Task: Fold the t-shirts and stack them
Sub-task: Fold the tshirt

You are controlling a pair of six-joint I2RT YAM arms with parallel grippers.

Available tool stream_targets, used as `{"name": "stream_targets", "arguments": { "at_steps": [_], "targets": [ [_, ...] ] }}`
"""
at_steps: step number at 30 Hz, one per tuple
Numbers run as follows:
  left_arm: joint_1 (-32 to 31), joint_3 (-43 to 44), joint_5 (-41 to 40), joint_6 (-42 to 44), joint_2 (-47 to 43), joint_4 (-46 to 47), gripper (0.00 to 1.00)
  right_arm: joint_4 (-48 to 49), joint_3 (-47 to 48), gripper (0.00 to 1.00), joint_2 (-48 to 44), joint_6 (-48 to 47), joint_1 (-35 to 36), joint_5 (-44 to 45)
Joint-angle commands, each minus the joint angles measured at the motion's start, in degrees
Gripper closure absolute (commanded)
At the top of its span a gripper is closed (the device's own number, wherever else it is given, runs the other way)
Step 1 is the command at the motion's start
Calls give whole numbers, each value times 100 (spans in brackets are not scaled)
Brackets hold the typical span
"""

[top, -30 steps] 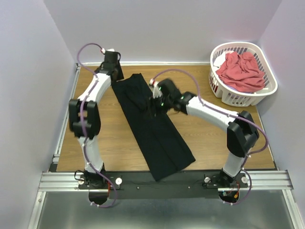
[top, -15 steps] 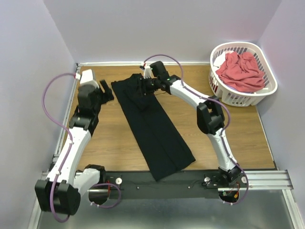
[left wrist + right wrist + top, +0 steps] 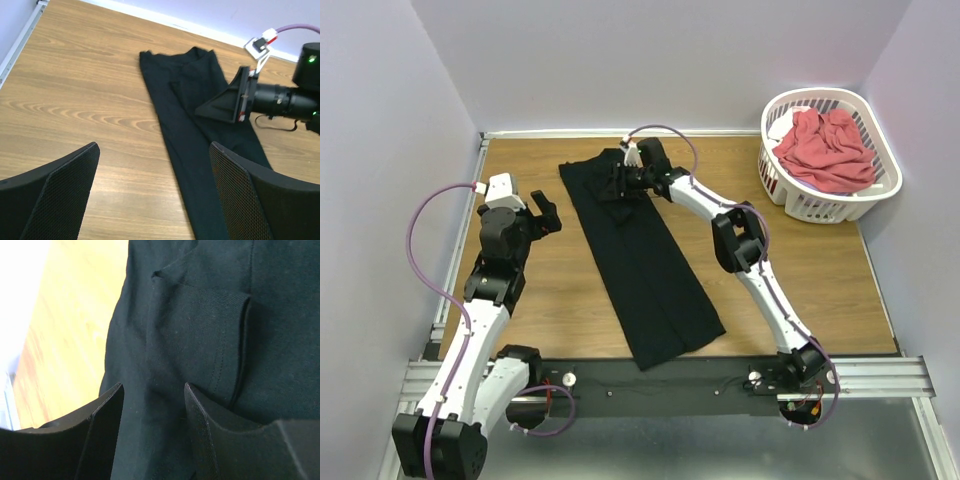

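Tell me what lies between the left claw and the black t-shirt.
Only bare wooden table lies between the left claw and the black t-shirt; the top external view shows it.

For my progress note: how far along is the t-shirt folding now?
Done: the black t-shirt lies folded lengthwise into a strip. In hand: the right gripper, jaws apart, is at its far end; the left gripper is open, clear of it. Left: cross folds, and the coral-red t-shirt, crumpled in the basket.

One t-shirt [image 3: 645, 265] on the table [image 3: 800, 260], centre; second t-shirt [image 3: 828, 150] in the basket [image 3: 775, 180], far right.
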Motion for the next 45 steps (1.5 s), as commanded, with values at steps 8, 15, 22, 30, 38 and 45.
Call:
{"name": "stream_targets", "arguments": {
  "at_steps": [8, 15, 22, 30, 38, 45],
  "targets": [
    [-1, 63, 235, 83, 232, 189, 2, 251, -319, 39, 391, 522, -1178, 599],
    [25, 20, 858, 162, 573, 277, 2, 234, 76, 33, 128, 56, -1512, 230],
    [43, 20, 1483, 56, 1136, 268, 4, 242, -1029, 30, -1426, -173, -1478, -140],
    [-553, -95, 2082, -348, 1717, -91, 5, 207, -4559, 30, -4528, 64, -1442, 774],
    [-1309, -376, 2126, -822, 1621, -839, 5, -747, -7997, 34, -7313, 443, -1319, 1273],
    [-1881, -359, 1906, -1218, 1760, -1164, 7, -1050, -9766, 39, -8398, 899, -1214, 1091]
  ]
}}
